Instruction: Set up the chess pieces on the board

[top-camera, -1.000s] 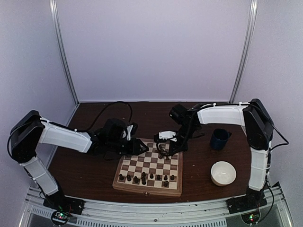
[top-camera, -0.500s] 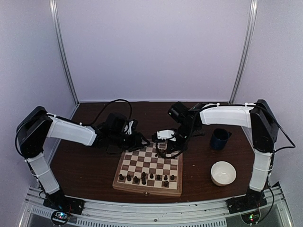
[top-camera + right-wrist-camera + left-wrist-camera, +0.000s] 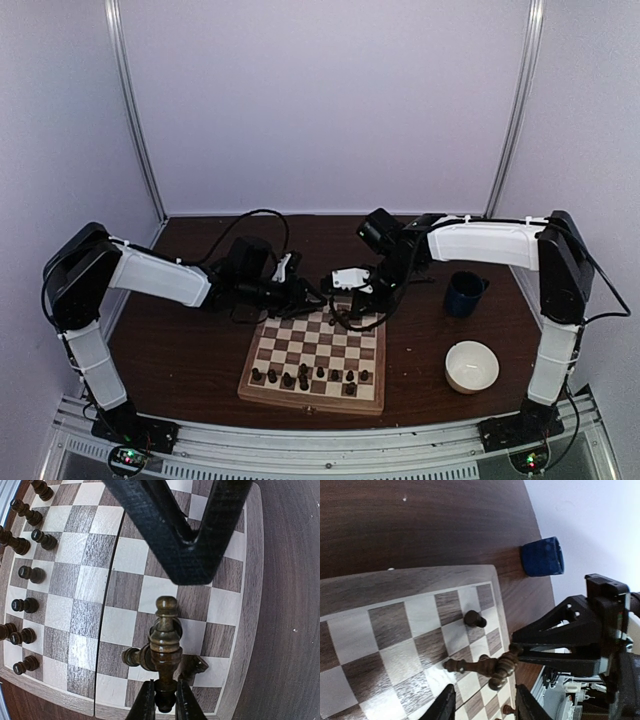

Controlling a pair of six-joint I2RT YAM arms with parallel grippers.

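Brown turned wood, one chess piece (image 3: 165, 630) is pinched in my right gripper (image 3: 164, 702) above the board (image 3: 125, 555) near its far edge, fallen pieces (image 3: 133, 656) beneath it. My left gripper (image 3: 485, 707) hangs alongside, parted and empty (fingertips barely showing). Other pieces (image 3: 310, 377) stand along the near rows.

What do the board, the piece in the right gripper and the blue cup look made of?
Board: wood, likely veneer; grain shows in the squares, and glare suggests varnish.
Held piece: probably turned wood, dark brown, with a lacquered sheen.
Blue cup: matte, faintly textured; plastic or ceramic, can't tell.
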